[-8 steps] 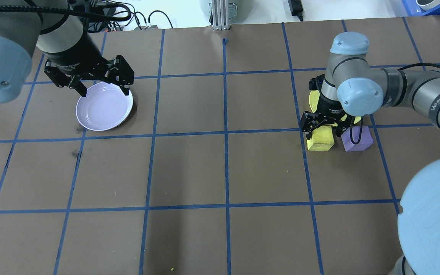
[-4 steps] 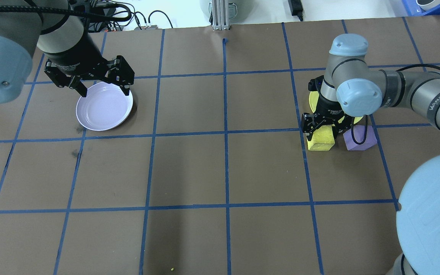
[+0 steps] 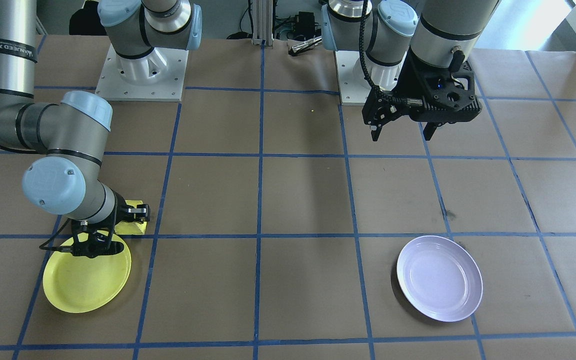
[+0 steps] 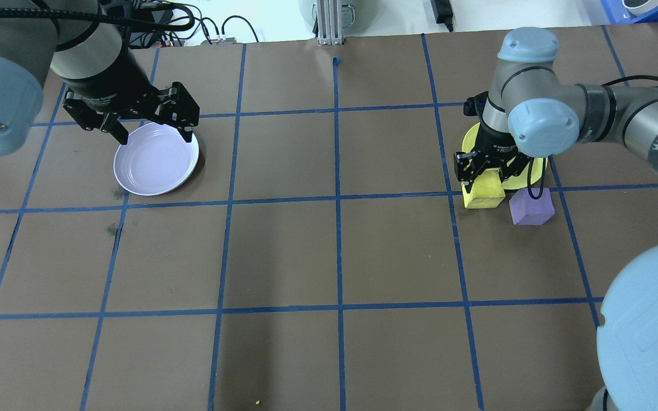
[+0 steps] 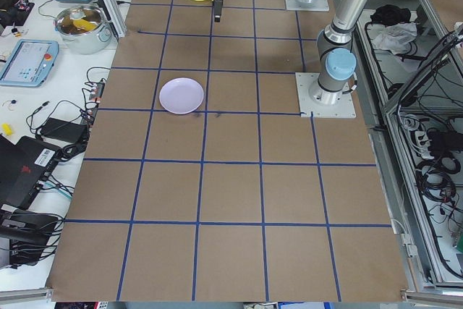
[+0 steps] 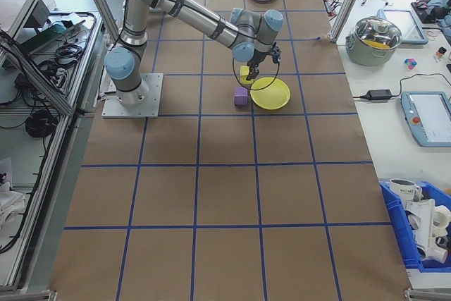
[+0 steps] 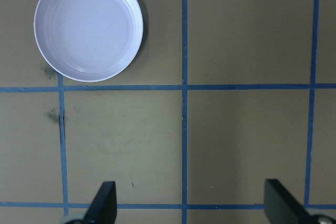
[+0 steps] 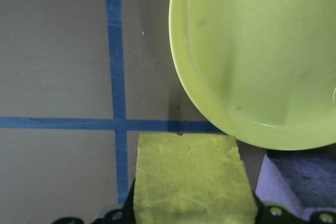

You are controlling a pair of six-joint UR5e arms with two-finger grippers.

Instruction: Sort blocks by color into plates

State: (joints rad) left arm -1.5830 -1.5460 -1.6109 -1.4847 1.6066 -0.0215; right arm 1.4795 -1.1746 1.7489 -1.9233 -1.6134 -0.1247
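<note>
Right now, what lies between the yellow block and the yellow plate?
Nothing: in the right wrist view only bare table paper separates the yellow block, held in the right gripper, from the yellow plate.

Yellow block (image 4: 484, 192) beside yellow plate (image 4: 526, 181), purple block (image 4: 530, 209) adjacent, lavender plate (image 4: 156, 159) apart

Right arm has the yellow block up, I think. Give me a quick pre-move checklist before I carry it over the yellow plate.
1. right gripper shut on yellow block: ok.
2. Block clear of the table: cannot tell.
3. yellow plate empty: ok.
4. purple block apart from the held block: ok, still on the table.
5. left gripper out of the way, open above the lavender plate: ok.
</note>
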